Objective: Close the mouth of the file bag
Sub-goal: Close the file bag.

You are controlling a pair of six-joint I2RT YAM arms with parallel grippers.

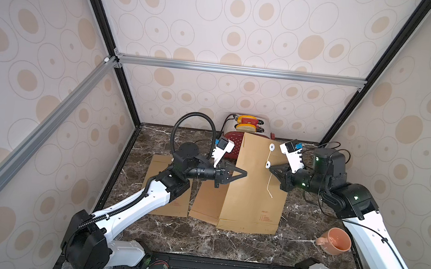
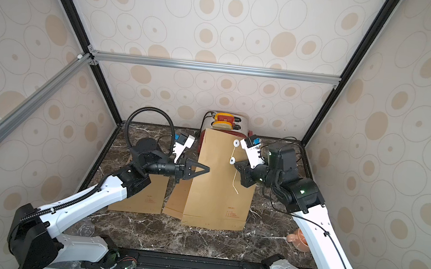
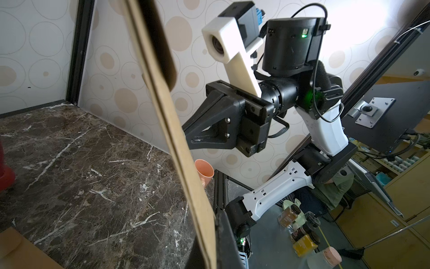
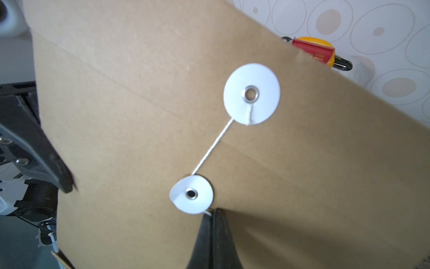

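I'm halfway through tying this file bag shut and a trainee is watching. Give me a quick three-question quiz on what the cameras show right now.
1. True or false: the string runs from the upper disc to the lower disc on the file bag.
2. What is the right pincer shut on? A. the string right beside the lower disc. B. the bag's top edge. C. nothing.
3. Fill in: the bag's side edge is pinched by the ____ pincer.
Key: 1 true. 2 A. 3 left; the left pincer is shut on that edge.
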